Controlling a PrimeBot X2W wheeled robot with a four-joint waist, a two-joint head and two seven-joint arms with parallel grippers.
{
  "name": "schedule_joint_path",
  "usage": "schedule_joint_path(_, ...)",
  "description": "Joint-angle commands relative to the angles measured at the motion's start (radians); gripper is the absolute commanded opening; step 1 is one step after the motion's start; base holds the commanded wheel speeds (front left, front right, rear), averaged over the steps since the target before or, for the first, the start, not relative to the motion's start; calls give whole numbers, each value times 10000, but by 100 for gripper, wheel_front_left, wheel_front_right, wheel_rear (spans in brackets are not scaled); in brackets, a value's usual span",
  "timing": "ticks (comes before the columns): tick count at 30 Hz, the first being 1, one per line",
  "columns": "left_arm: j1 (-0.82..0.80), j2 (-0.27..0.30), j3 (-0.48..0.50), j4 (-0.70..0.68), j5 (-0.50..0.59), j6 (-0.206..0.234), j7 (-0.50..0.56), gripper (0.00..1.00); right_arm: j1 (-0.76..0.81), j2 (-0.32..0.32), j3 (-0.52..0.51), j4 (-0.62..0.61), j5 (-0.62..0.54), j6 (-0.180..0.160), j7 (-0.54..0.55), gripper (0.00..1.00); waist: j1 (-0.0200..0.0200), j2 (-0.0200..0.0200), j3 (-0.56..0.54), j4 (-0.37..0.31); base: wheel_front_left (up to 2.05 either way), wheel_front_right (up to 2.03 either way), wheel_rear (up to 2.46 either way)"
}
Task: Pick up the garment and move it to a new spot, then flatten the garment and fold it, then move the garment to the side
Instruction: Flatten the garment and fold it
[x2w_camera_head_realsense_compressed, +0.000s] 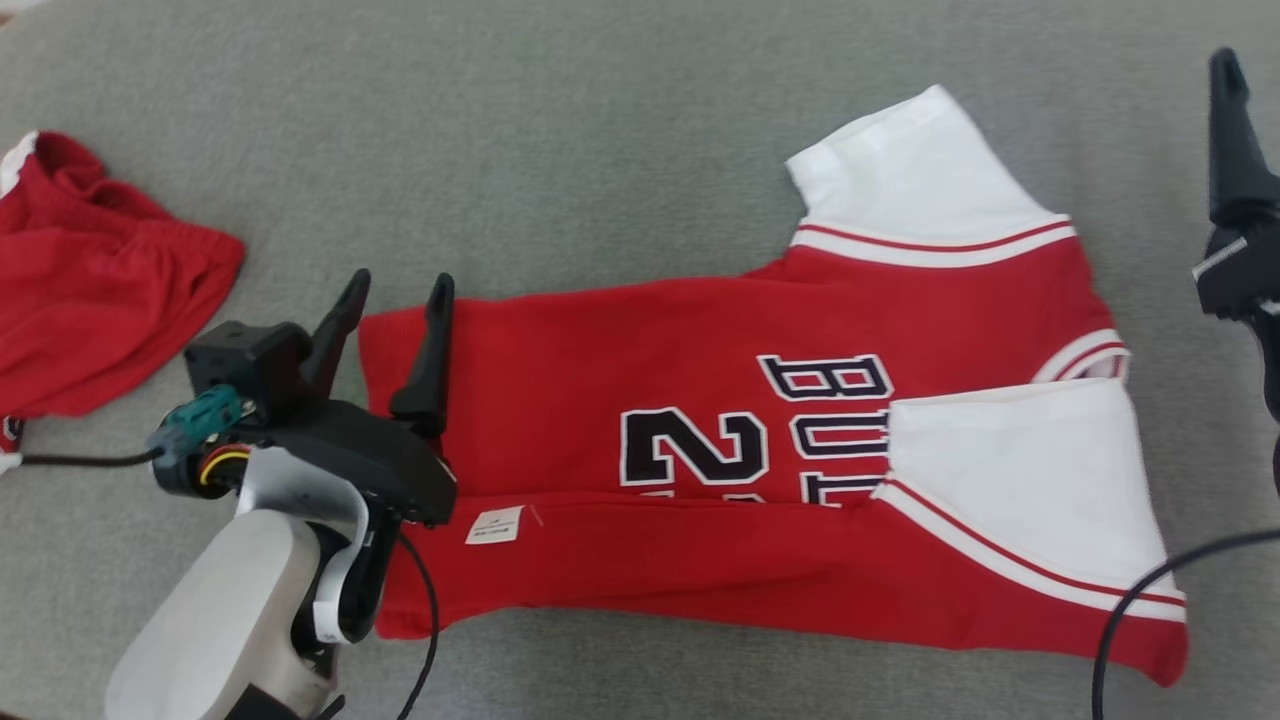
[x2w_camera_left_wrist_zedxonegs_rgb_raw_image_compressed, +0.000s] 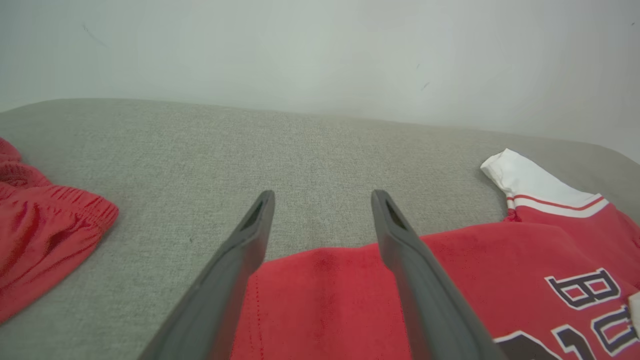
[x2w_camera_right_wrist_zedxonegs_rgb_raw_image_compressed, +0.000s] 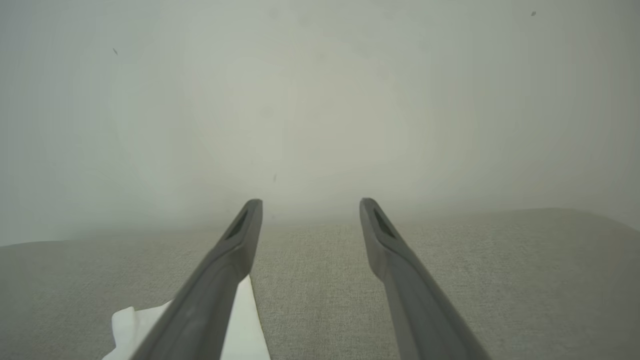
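Red short-sleeved jersey (x2w_camera_head_realsense_compressed: 620, 350) with white sleeves and dark lettering, laid flat across the grey fabric surface (x2w_camera_head_realsense_compressed: 600, 150) between two spread hands.

The near long edge of the jersey is folded over the numerals, and a small white label (x2w_camera_head_realsense_compressed: 494, 524) is exposed on the fold. The left hand (x2w_camera_head_realsense_compressed: 400, 280) is held with fingers spread over the hem end, one finger above red cloth and the other just off the edge. The right hand (x2w_camera_right_wrist_zedxonegs_rgb_raw_image_compressed: 310, 202) is held spread beside the white sleeve end. A crumpled red elastic-waisted garment (x2w_camera_head_realsense_compressed: 90, 290) is seen well apart at the left.
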Motion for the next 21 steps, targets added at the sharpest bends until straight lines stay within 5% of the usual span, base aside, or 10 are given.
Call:
schedule_joint_path(1,-136,-28,-45,128,-74,-90,100,100,-310,-156,326,197,72,-3,76,100,-2,-1,563,593,0,0,0)
schedule_joint_path(15,-1361,-703,-594,1588,-1086,-1245,1303,100,-3422,-1058,4139,2894,1349,-3,1491,100,-2,-1,1605,1528,0,0,0)
schedule_joint_path(21,-1573,-809,-674,2113,-1095,-1217,1426,100,-4031,-1094,5269,3605,1923,-3,1644,100,-2,-1,1703,1585,0,0,0)
